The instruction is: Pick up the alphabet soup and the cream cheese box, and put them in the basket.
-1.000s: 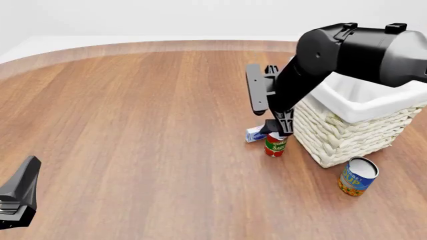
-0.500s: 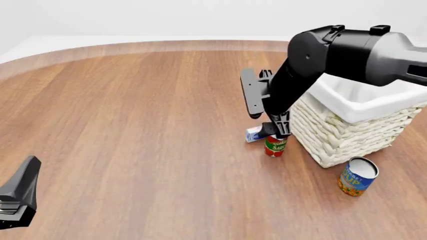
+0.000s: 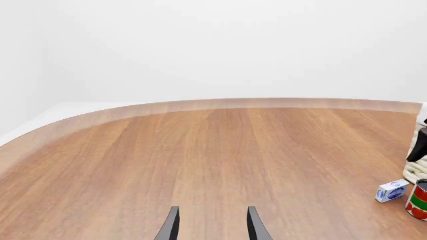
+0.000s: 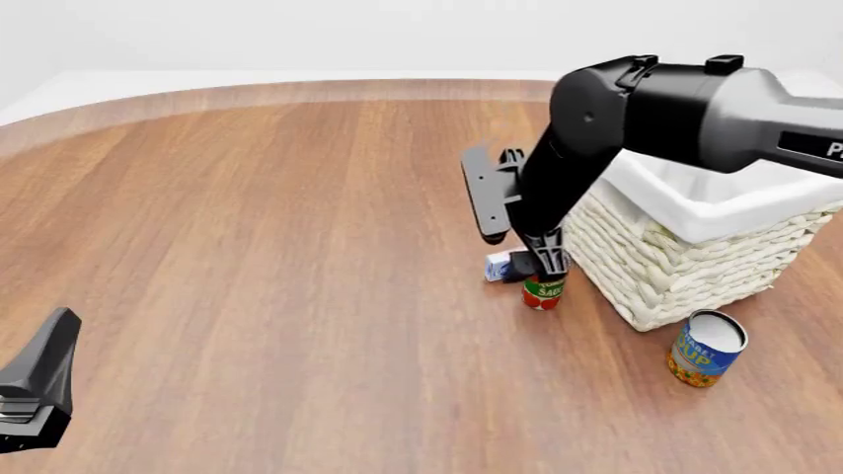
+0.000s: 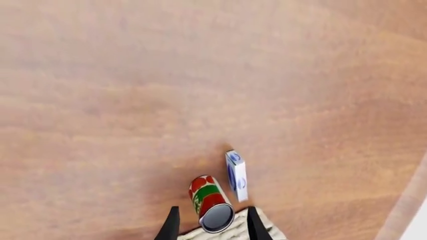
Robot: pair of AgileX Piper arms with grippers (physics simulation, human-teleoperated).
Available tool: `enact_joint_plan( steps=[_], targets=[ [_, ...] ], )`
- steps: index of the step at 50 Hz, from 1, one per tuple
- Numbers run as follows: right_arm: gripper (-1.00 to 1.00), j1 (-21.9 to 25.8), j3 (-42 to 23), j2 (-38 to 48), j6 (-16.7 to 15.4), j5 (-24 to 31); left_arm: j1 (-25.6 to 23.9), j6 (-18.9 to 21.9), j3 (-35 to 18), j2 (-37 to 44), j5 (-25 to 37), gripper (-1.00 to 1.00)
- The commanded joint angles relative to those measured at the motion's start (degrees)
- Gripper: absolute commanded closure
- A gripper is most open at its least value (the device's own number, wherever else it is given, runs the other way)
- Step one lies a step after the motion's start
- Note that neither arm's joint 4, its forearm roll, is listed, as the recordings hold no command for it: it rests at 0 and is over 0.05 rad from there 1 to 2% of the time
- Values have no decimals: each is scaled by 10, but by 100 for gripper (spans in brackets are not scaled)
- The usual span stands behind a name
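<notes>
The right gripper (image 5: 208,225) hung with fingers spread and empty above the red can (image 4: 542,290), the cream cheese box (image 4: 499,266) just beside it. The alphabet soup (image 4: 706,348) stood near the basket (image 4: 685,262) (outside it). The left gripper (image 3: 210,227) was also spread.

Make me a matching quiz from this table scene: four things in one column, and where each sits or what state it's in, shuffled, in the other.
Things:
1. soup can
2. cream cheese box
3. red can
4. left gripper

Places or states:
A. jaws open over bare wood, far from the other things
B. alone on the table by the near corner of the basket
C. right under the right gripper
D. flat on the table on the red can's far-left side, away from the basket

Pairs: 1-B, 2-D, 3-C, 4-A
</notes>
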Motion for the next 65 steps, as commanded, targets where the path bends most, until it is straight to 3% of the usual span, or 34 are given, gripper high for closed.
enact_joint_plan(
  steps=[1,35,36,37,39,65],
  targets=[
    [-100,14,-7,10,6,5,0,0,0,0,0,-100],
    [-100,20,-7,13,13,-7,0,0,0,0,0,-100],
    [-100,128,223,-216,148,-237,0,0,0,0,0,-100],
    [-100,20,17,1,13,-19,0,0,0,0,0,-100],
    [-100,14,-7,15,8,-17,0,0,0,0,0,-100],
    [-100,2,6,26,-13,-27,0,0,0,0,0,-100]
  ],
)
